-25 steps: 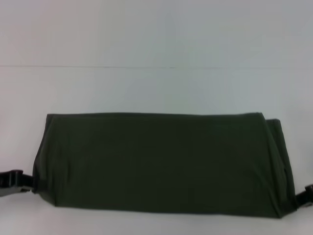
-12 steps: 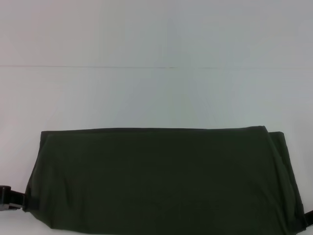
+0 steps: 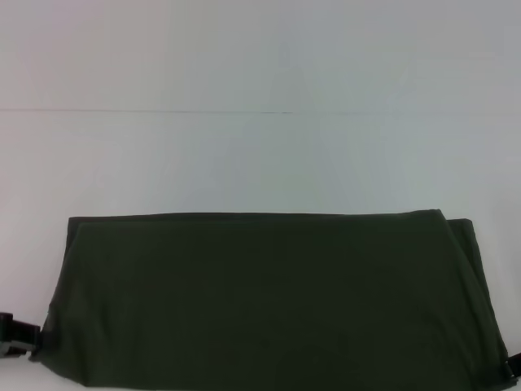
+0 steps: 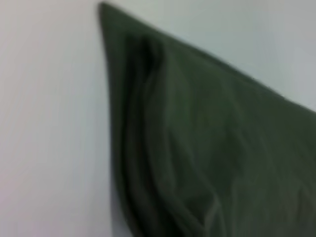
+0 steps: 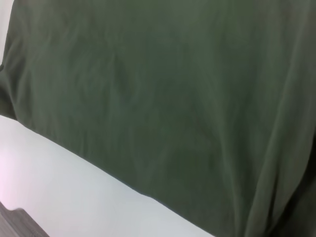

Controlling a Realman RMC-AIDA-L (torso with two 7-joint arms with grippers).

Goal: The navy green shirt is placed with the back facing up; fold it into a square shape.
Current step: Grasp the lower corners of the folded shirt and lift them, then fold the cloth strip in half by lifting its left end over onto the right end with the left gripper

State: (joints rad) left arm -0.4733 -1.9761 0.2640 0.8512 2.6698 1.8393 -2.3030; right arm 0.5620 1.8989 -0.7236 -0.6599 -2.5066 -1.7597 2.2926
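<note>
Looking down from my head camera, the navy green shirt (image 3: 269, 297) fills most of the near part of the white table (image 3: 260, 163), folded into a wide band that runs almost from one side of the view to the other, with its near edge cut off at the bottom of the picture. Only the plain side is up. The far edge is a clean straight fold, and at the far right corner a second layer sticks out a little past the top one. My left gripper (image 3: 16, 336) is a small black bit poking out right at the shirt's near left corner, and my right gripper (image 3: 512, 366) is just a dark sliver at the near right corner, close to the edge of the view. Honestly can't tell how wide either one is open or whether it's got cloth pinched, the shirt hides the tips. My left wrist camera shows a corner of the shirt (image 4: 197, 148) coming to a point, with soft folds bunched along one edge and bare table beside it. My right wrist camera is mostly smooth green fabric (image 5: 163, 98) with a strip of table (image 5: 64, 187) along its edge.
</note>
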